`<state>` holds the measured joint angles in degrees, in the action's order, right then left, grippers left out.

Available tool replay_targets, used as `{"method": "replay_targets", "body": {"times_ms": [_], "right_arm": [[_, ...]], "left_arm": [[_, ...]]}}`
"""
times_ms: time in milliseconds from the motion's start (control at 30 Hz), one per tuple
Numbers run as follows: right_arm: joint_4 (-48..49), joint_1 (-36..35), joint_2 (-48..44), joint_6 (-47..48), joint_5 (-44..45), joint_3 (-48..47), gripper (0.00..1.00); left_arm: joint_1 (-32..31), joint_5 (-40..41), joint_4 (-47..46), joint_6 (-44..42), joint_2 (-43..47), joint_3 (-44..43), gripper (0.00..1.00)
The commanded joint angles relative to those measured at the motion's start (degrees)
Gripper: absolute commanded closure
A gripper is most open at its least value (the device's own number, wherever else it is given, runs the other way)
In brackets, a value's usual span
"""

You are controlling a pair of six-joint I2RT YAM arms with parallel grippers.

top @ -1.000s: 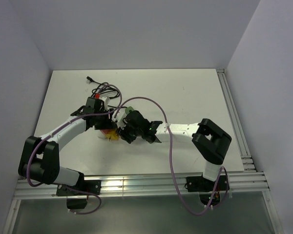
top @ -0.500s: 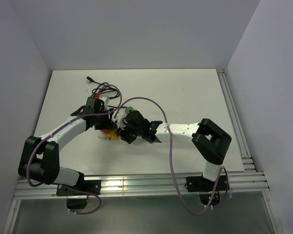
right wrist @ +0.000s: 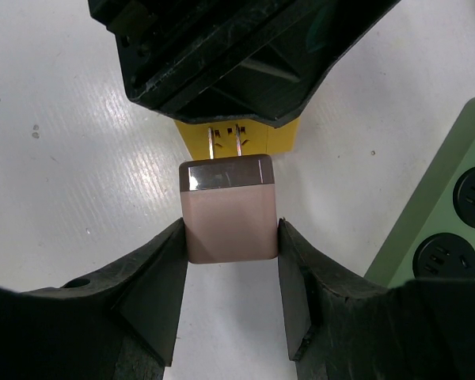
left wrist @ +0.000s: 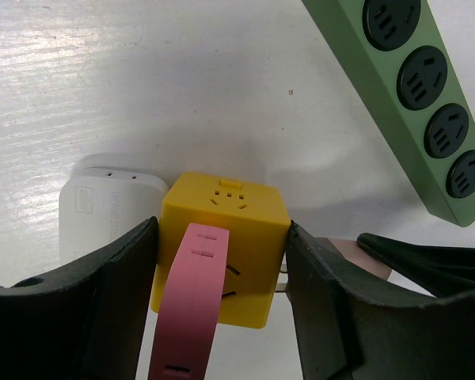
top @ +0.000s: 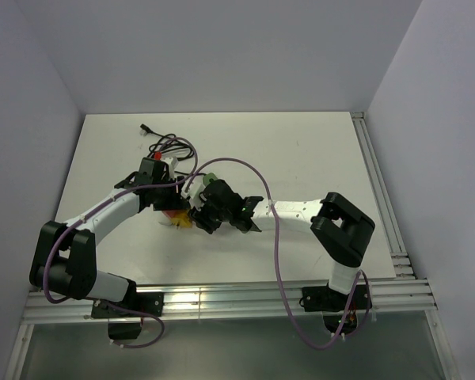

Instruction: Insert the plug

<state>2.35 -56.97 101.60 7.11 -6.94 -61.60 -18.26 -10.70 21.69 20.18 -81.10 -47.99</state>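
My left gripper (left wrist: pixel 222 277) is shut on a yellow socket cube (left wrist: pixel 226 222) with a pink strap (left wrist: pixel 191 309) over it; the cube is held above the white table. My right gripper (right wrist: pixel 231 261) is shut on a pinkish-brown plug (right wrist: pixel 229 210). Its two metal prongs (right wrist: pixel 226 142) point at the cube's side face (right wrist: pixel 277 136) and reach it. In the left wrist view the plug (left wrist: pixel 356 257) shows just right of my right finger, one prong at the cube's side. In the top view both grippers meet at the cube (top: pixel 184 219).
A green power strip (left wrist: pixel 423 95) with several round sockets lies diagonally at the right; it also shows in the right wrist view (right wrist: pixel 451 214). A white adapter (left wrist: pixel 107 206) sits against the cube's left side. A black cable lies at the table's back left.
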Motion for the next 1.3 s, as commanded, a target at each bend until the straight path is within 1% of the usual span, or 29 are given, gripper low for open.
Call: {"method": "replay_targets", "body": {"times_ms": [0,900,1267], "right_arm": [[2.66,0.19,0.53,0.09,0.44,-0.45,1.00],[3.01,0.28,2.99,0.53,0.52,-0.45,1.00],[5.47,0.19,1.58,-0.08,1.40,-1.33,1.00]], "left_arm": [[-0.37,-0.99,-0.25,-1.11,1.91,0.70,1.00],[-0.37,-1.43,-0.25,-1.64,1.91,0.88,1.00],[-0.37,-3.27,-0.69,-1.90,1.74,1.32,1.00]]}}
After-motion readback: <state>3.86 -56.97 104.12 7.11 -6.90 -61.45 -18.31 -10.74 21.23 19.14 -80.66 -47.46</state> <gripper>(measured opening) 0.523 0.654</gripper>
